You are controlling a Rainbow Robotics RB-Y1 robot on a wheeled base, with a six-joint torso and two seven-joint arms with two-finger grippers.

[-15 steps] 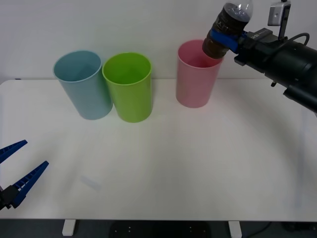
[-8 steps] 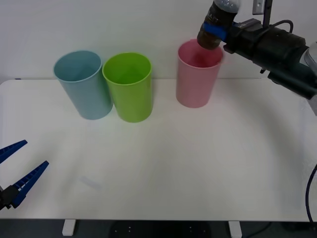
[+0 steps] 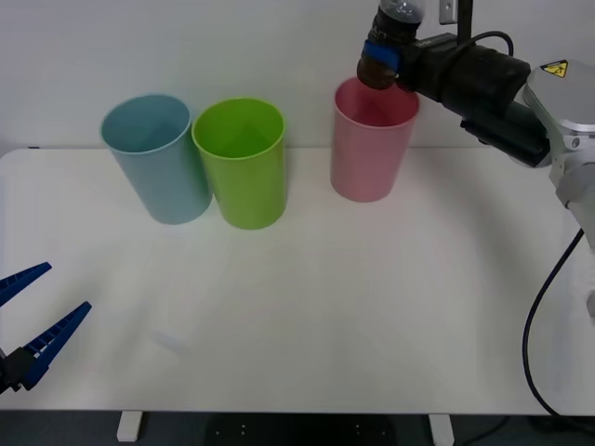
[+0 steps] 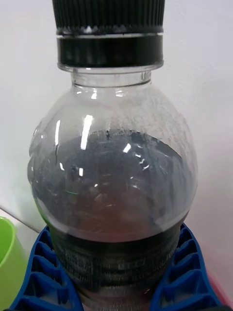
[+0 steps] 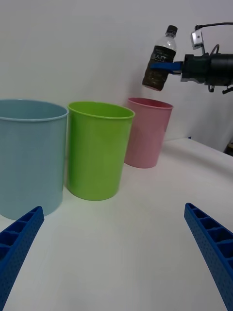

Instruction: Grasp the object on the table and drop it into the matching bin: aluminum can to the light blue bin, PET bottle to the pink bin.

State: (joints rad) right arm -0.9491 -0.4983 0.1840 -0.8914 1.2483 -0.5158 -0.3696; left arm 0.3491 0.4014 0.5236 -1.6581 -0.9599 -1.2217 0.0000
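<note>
The right gripper [image 3: 381, 54] is clamped on the small clear plastic PET bottle with a black screw cap and dark label band [image 3: 390, 42], its blue ribbed fingers [image 4: 36, 279] pressing the label band from both sides. The bottle hangs in the air directly above the mouth of the tall round pink plastic bin [image 3: 374, 139], its base just over the rim and not yet inside.

The grasp and the carry look done. What seems left is to let go so the bottle falls in; nothing has been dropped yet.

The bottle's long axis runs close to vertical, cap up and base down toward the bin opening, leaning a little in the left wrist view.

Farther from the right gripper stand the lime green round plastic bin [image 3: 240, 163] and, beyond it, the tall pale light blue bin [image 3: 156, 158], all on the wide white table [image 3: 372, 307]. The left gripper [image 3: 33, 325] waits spread wide, well apart from the bins, low at the table's near edge.
</note>
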